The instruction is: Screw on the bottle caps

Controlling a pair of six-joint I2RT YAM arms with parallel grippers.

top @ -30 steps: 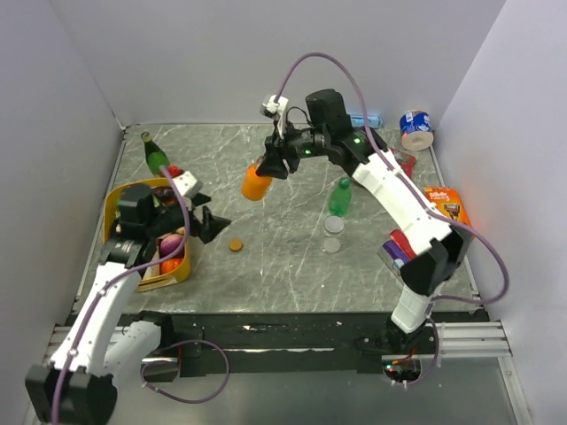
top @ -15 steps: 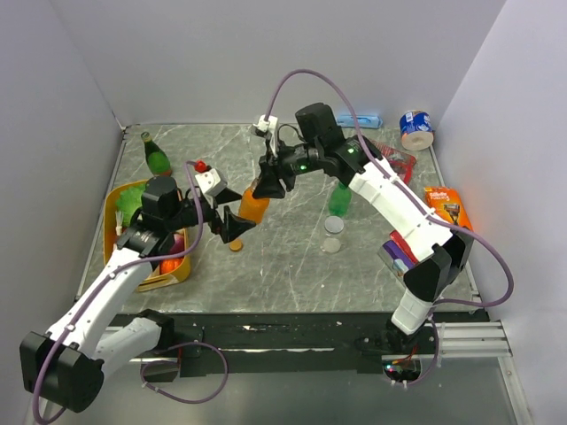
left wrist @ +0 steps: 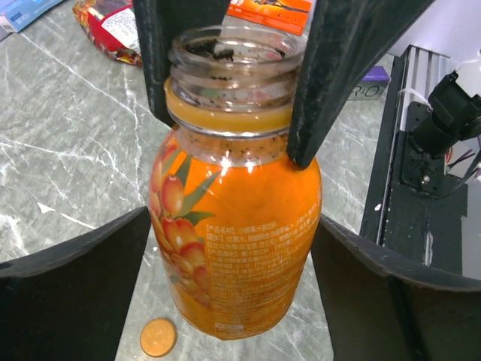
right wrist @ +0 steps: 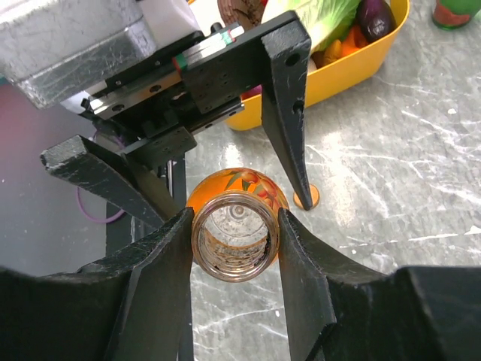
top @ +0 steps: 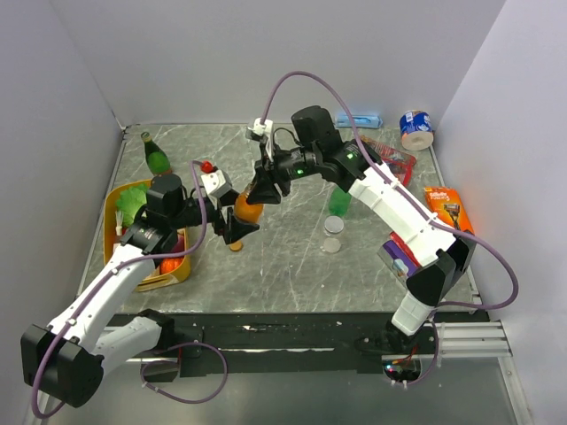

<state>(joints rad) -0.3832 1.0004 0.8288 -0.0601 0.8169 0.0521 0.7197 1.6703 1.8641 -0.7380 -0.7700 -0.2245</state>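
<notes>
The orange cap [top: 235, 245] lies flat on the counter [top: 292, 274], at about 9 o'clock from the clear bottle [top: 333, 235]. High above the cap, the left tool [top: 234, 224] is released, its fingers [left wrist: 75, 289] spread to either side of the orange bottle [left wrist: 240, 248]; whether they touch it is unclear. The uncapped bottle hangs clear of the counter, its neck clenched by the right tool [top: 257, 189]. The green bottle [top: 337, 198] stands at the clear bottle's 12 o'clock.
</notes>
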